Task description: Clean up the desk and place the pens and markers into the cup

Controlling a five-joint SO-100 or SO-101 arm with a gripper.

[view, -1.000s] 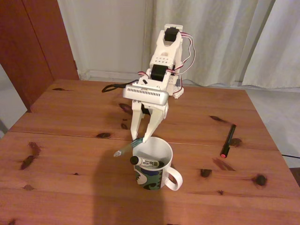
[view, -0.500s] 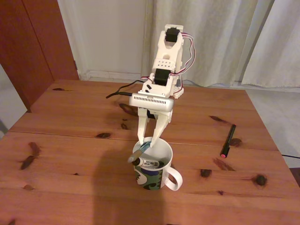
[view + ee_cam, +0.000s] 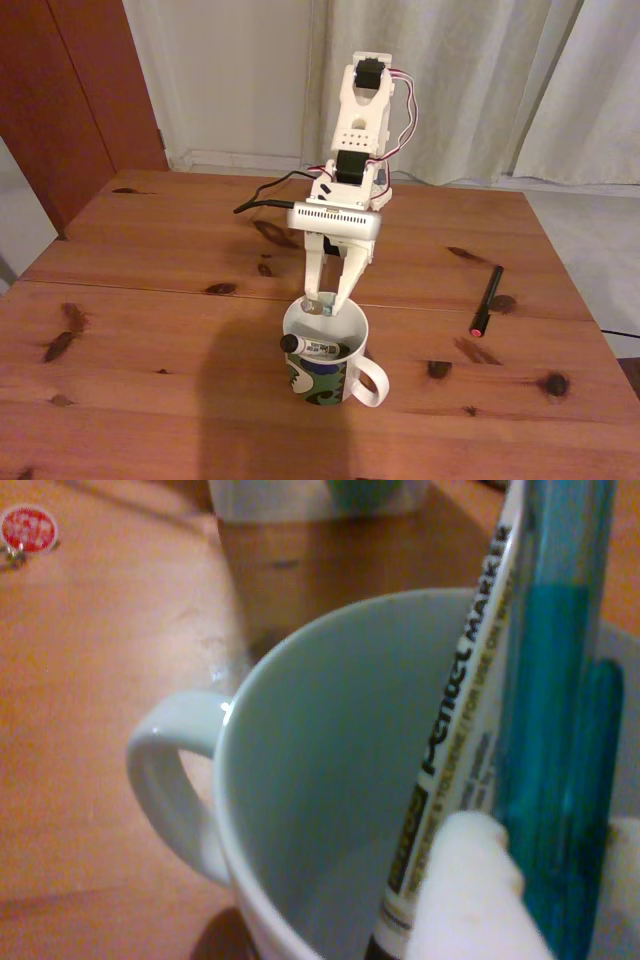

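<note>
White ceramic cup (image 3: 325, 350) with a camouflage-like green, dark-blue and white outside stands near the middle of the reddish-brown wooden worktop (image 3: 150, 330), handle to the right in the fixed view. Inside leans a white-barrelled marker (image 3: 315, 347) with a black cap. The tool (image 3: 325, 304) points down over the cup's far rim, fingers close together, gripping a teal-green pen (image 3: 555, 730) — in the wrist view it stands in the cup beside the marker. A black pen with a pink-red end (image 3: 486, 299) lies far right.

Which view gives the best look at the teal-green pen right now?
The wrist view: the teal-green pen runs close-up beside the white marker over the cup. The fixed view shows just a small glimpse of it between the gripper fingers above the cup's rim.
</note>
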